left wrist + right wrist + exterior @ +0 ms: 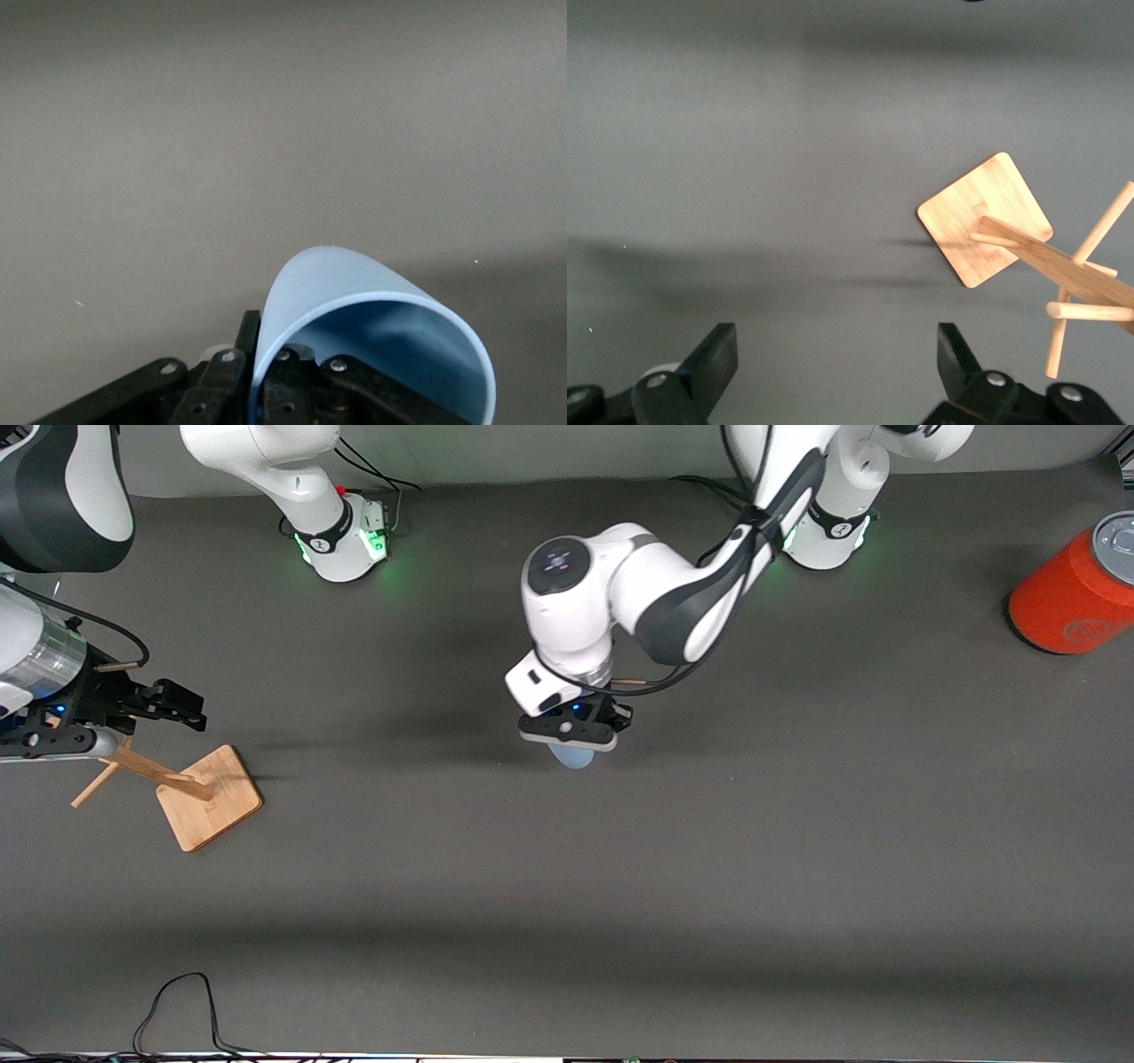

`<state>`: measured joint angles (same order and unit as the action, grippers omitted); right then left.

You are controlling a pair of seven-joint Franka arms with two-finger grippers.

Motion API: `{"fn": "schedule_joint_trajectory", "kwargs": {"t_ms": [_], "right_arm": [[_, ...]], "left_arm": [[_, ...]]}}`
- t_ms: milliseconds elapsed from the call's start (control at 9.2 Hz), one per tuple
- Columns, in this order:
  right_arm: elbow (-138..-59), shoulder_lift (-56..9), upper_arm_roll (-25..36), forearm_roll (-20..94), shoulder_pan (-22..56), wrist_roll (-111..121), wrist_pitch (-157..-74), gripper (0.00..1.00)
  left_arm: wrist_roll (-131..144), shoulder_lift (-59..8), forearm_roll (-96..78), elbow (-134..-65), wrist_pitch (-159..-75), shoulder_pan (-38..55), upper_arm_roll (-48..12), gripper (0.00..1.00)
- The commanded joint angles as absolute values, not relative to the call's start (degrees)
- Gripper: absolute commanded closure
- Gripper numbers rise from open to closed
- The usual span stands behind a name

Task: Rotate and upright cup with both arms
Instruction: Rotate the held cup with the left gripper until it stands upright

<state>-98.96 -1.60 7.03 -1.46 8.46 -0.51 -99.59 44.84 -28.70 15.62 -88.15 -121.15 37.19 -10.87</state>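
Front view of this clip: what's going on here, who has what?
The left gripper is over the middle of the table, shut on the pale-blue cup; the left wrist view shows the cup's open mouth turned toward that camera, so it is upright. The right gripper waits open, holding nothing, above the wooden peg stand at the right arm's end. An orange can lies at the left arm's end.

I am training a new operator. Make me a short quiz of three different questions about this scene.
1. True or false: the left gripper holds the cup.
2. The right gripper hangs over: A) the orange can, B) the wooden stand, C) the cup?
3. Fill in: the right gripper's fingers are ____.

Key: 1 true; 2 B; 3 open.
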Motion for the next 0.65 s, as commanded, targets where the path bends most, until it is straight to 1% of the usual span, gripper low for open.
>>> {"fn": "schedule_joint_trajectory", "kwargs": {"t_ms": [0,435,543], "right_arm": [[-100.5,-0.1,6.9,-0.3,8.5,0.1,-99.6,0.00],[-100.5,-0.3,6.7,0.6,8.5,1.6,-100.1,0.00],[-100.5,-0.2,6.7,0.6,8.5,1.6,-99.9,0.00]], "left_arm": [[52.9,-27.3,15.1,-100.0,-131.5,37.1,-11.1,1.00],[60.2,-33.8,15.4,-99.8,-138.3,37.2,-11.1,1.00],[60.4,-34.5,15.4,-99.7,-138.4,37.1,-11.2,1.00]]}}
